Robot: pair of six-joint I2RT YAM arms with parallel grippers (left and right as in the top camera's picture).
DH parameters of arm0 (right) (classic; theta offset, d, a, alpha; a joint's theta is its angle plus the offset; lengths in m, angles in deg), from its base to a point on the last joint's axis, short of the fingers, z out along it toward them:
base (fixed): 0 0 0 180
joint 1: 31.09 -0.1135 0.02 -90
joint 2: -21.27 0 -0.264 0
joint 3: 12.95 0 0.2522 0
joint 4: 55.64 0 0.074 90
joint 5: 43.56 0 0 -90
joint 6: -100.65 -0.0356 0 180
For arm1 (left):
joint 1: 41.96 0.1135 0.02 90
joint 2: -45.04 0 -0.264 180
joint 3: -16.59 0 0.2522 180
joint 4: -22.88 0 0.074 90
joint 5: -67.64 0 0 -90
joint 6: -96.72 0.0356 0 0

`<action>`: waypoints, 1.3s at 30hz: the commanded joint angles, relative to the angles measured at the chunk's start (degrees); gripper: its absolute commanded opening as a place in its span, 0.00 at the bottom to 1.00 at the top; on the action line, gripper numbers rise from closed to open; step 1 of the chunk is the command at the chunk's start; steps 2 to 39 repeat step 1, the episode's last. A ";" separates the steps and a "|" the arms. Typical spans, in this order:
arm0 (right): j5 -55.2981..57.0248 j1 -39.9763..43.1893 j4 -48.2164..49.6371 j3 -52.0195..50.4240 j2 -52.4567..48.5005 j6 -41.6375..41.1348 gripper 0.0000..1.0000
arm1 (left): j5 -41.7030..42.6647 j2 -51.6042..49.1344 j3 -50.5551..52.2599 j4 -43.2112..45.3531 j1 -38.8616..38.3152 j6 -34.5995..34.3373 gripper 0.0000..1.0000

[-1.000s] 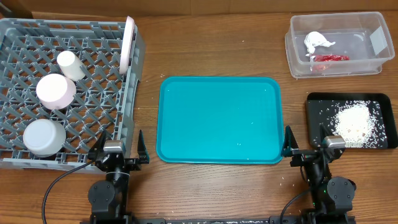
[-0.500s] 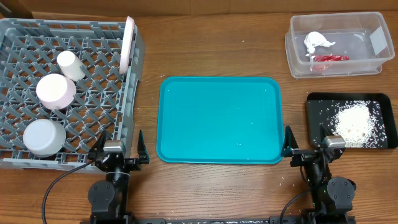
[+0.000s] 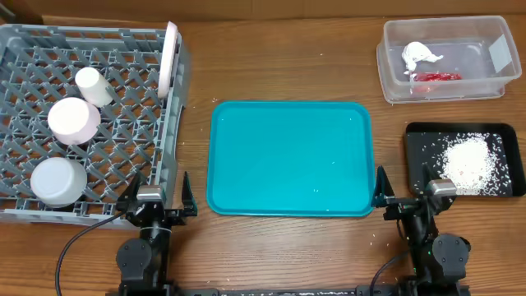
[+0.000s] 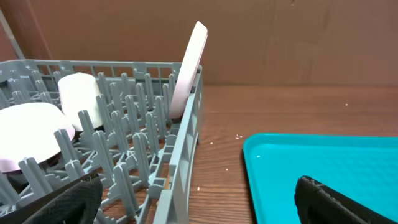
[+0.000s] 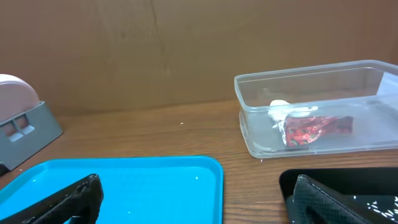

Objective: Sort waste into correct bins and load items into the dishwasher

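The grey dishwasher rack [image 3: 176, 140] at the left holds a white cup [image 3: 93, 85], two upturned round dishes [image 3: 74, 119] [image 3: 57, 181] and a pink-backed plate [image 3: 171, 57] standing on edge. At the back right, the clear bin [image 3: 477, 51] contains the white tissue [image 3: 421, 54] and the red wrapper [image 3: 436, 76]. My left gripper [image 3: 159, 197] [image 4: 199, 208] is open by the rack's near right corner. Between the two trays, my right gripper [image 3: 403, 191] [image 5: 196, 205] is open, holding nothing.
A bare teal tray [image 3: 288, 156] lies in the middle. A black tray [image 3: 415, 136] at the right carries a heap of white grains [image 3: 467, 160]. A brown wall closes off the far side of the table.
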 commanded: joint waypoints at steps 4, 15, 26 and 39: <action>-0.07 0.24 0.50 -0.61 0.68 -0.26 1.00 | -0.72 0.66 0.33 0.07 -0.11 0.90 1.00; -0.07 0.24 0.50 -0.61 0.68 -0.26 1.00 | -0.72 0.66 0.33 0.07 -0.11 0.90 1.00; -0.07 0.24 0.50 -0.61 0.68 -0.26 1.00 | -0.72 0.66 0.33 0.07 -0.11 0.90 1.00; -0.07 0.24 0.50 -0.61 0.68 -0.26 1.00 | -0.72 0.66 0.33 0.07 -0.11 0.90 1.00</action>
